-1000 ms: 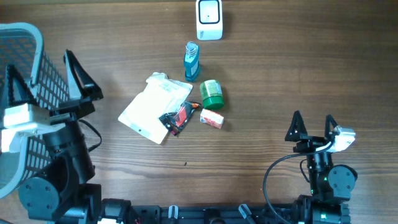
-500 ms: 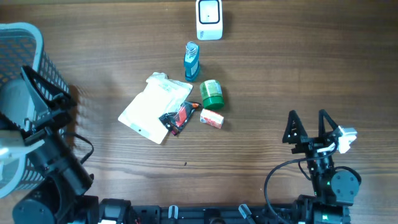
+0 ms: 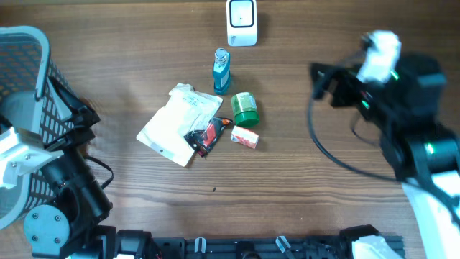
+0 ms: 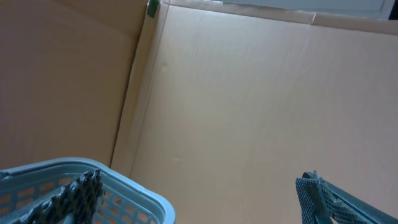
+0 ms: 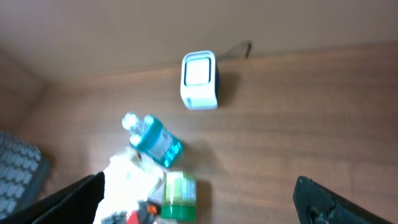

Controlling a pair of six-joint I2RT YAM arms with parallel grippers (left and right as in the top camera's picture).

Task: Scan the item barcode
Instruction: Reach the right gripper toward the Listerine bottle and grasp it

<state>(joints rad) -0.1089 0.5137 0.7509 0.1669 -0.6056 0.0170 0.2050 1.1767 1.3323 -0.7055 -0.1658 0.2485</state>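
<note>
Overhead, the right gripper (image 3: 327,80) hangs above the table (image 3: 302,180), but it is blurred and its fingers are hard to make out. The right wrist view is clearer. Both dark fingers (image 5: 74,199) stand wide apart at the lower corners of the picture, with nothing between them. Only their tips come into the picture.

Ahead of this gripper, near the far edge of the table, stands the white scanner (image 5: 199,79). Closer to the gripper, toward the finger on the left of that picture, lies the blue bottle (image 5: 157,142). Next comes the green jar (image 5: 179,196), partly cut off by the lower edge. The white pouch (image 5: 127,179) is just beside that same finger and half hidden.

From above, a red and black packet (image 3: 208,135) lies on the pouch, and a small box (image 3: 245,137) is just beside the jar. I cannot see a barcode on any of them. On the other side of the gripper, the wood gives wide room to move.

The left gripper (image 4: 196,191) is spread wide too and holds nothing. It points up at a brown cardboard wall (image 4: 249,93). Behind its finger on the left of the picture is the rim of the basket (image 4: 140,194). I cannot tell what is inside the basket, and overhead the arm covers part of it.
</note>
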